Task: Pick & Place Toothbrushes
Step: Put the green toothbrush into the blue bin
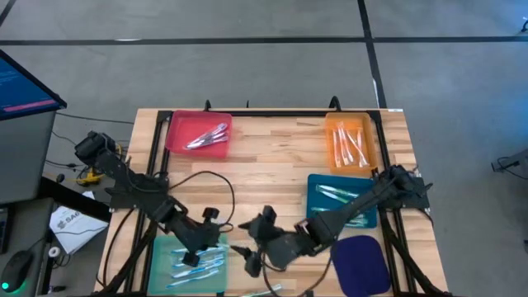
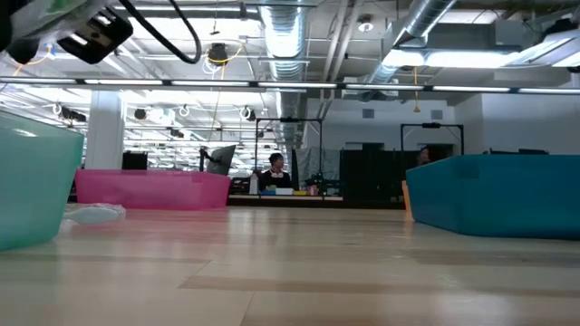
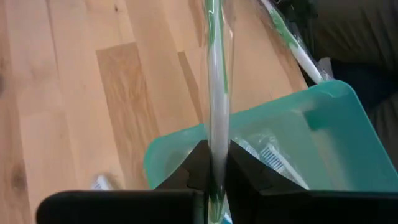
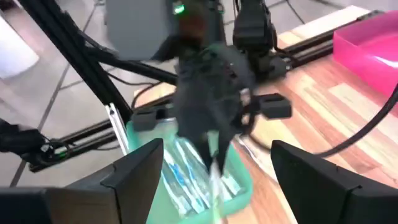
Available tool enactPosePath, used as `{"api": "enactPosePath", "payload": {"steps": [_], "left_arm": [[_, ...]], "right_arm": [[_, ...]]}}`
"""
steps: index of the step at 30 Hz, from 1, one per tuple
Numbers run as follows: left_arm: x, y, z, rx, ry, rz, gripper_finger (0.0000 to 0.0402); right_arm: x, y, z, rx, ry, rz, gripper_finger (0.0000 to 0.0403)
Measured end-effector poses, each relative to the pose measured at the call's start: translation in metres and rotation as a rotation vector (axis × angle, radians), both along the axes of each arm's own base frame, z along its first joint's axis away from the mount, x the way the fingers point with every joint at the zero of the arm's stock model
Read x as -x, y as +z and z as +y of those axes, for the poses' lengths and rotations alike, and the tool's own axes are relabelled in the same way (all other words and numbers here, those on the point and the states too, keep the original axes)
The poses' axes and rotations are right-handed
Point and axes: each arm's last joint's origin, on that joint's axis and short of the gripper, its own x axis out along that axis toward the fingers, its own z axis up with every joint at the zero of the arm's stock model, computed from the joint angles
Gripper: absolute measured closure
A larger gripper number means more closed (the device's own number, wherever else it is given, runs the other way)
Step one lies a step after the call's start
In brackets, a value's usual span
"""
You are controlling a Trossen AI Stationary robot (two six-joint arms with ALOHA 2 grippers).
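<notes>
Right now my left tool (image 3: 214, 177) is clenched on a toothbrush (image 3: 216, 93) over the teal tray (image 3: 336, 118). It looks light, stiff and slick, so I pinch mid-handle. My right tool (image 4: 211, 171) hangs released nearby.

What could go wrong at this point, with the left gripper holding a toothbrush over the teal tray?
1. The left gripper pinches the green and clear toothbrush near one end, so the long free part might swing or slip out when moved.
2. The right gripper, open, sits close to the left arm near the teal tray; the two arms might collide.
3. Another toothbrush lies loose on the table past the tray and might get knocked.
</notes>
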Motion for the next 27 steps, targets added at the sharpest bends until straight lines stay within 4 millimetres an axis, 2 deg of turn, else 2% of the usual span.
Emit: {"api": "enactPosePath", "payload": {"steps": [3, 8, 12, 15, 17, 20, 22, 23, 25, 27], "left_arm": [[-0.007, 0.000, -0.007, -0.019, -0.017, 0.011, 0.0382], [-0.009, 0.003, -0.009, -0.026, -0.022, -0.002, 0.0382], [-0.008, 0.008, -0.008, -0.030, -0.009, -0.028, 0.0382], [-0.009, 0.008, -0.008, -0.028, -0.011, -0.033, 0.0382], [-0.009, 0.008, -0.008, -0.023, -0.011, -0.041, 0.0382], [-0.010, 0.009, -0.008, -0.034, -0.005, -0.050, 0.0382], [-0.010, 0.009, -0.008, -0.034, -0.005, -0.051, 0.0382], [-0.010, 0.009, -0.008, -0.034, -0.005, -0.051, 0.0382], [-0.009, 0.009, -0.009, -0.033, -0.010, -0.052, 0.0382], [-0.008, 0.009, -0.010, -0.032, -0.014, -0.050, 0.0382]], "right_arm": [[0.000, -0.005, -0.004, 0.003, 0.051, 0.070, 0.0111], [0.009, -0.026, 0.003, 0.002, 0.145, 0.185, 0.0111], [0.011, -0.025, 0.010, -0.012, 0.171, 0.175, 0.0111], [0.009, -0.025, 0.007, -0.007, 0.155, 0.171, 0.0111], [0.006, -0.025, 0.003, -0.010, 0.146, 0.158, 0.0111], [-0.013, -0.041, 0.000, -0.020, 0.184, 0.137, 0.0111], [-0.021, -0.055, -0.007, -0.021, 0.202, 0.212, 0.0111], [-0.028, -0.056, -0.009, -0.054, 0.202, 0.214, 0.0111], [-0.027, -0.053, -0.015, -0.037, 0.174, 0.294, 0.0111], [-0.031, -0.046, -0.015, -0.020, 0.143, 0.266, 0.0113]]}}
